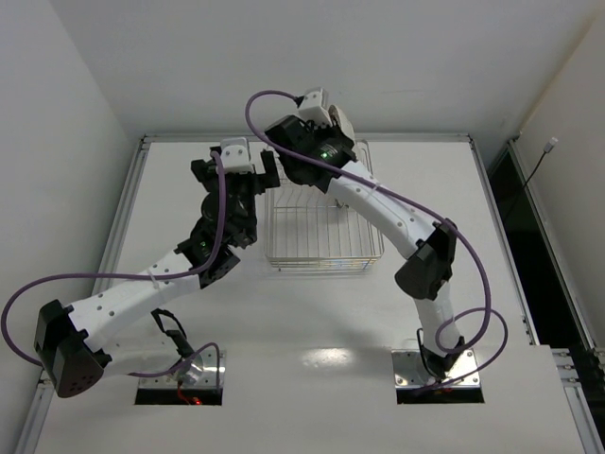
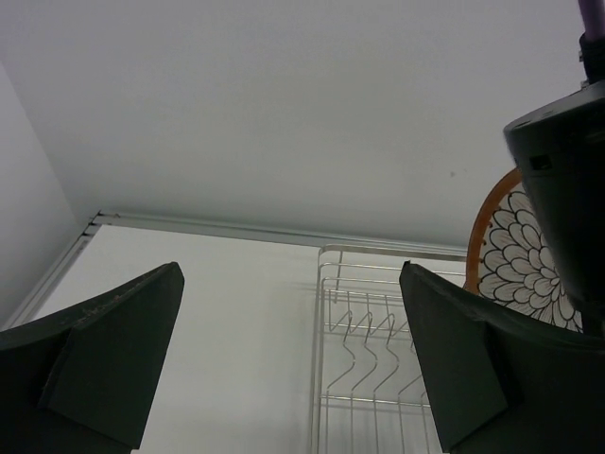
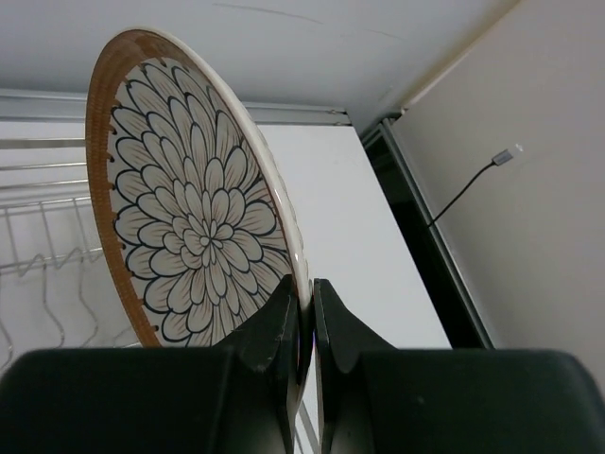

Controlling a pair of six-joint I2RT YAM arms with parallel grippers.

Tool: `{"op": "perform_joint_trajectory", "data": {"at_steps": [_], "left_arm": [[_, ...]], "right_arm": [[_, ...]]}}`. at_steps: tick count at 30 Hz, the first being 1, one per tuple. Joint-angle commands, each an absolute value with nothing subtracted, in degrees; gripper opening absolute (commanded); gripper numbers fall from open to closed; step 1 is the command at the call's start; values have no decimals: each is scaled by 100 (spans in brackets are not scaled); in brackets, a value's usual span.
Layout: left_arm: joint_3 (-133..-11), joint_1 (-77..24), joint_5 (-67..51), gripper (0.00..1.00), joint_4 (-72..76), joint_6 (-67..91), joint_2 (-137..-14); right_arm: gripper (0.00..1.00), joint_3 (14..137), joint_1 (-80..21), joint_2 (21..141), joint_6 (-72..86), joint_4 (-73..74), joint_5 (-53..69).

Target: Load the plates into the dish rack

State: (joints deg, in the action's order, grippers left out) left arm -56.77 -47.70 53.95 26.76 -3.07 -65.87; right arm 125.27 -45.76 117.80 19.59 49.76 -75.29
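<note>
One plate point(image 3: 189, 227), the large one with the petal-flower face, is being held upright at the far right end of the dish rack point(image 1: 321, 236), its lower edge hidden. The right hand point(image 3: 304, 303) is pinching its rim, fingers point(image 3: 274, 326) closed down tight on the thin edge. The left hand point(image 2: 293, 284) is hovering just left of the rack above the white tabletop point(image 1: 312, 322), fingers point(image 2: 123, 350) spread wide and holding nothing.

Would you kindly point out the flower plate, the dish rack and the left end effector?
flower plate point(image 3: 200, 232), right wrist view, centre of its face.
dish rack point(image 1: 321, 236), top view, bare wire floor.
left end effector point(image 2: 291, 281), left wrist view, midway between fingertips.
</note>
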Motion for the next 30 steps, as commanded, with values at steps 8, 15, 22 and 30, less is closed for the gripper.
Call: {"op": "perform_joint_trajectory", "data": {"at_steps": [8,15,22,30], "left_arm": [[-5669,-4808,5555,100,3032,-387,-6469],[-5669,-4808,5607,100,3085,-387,-6416],[-5669,-4808,5607,100,3138,-439,-6354],[-5669,-4808,5607,100,3138,-439,-6302]], "right_arm": [[0,12375,-4412,12251,909,3491,-8586],[0,11813,-4412,12480,-867,1347,-9202],[0,11751,-4526,12797,-1195,976,-9378],[0,11698,-4702,12973,-1406,686,-9483]]}}
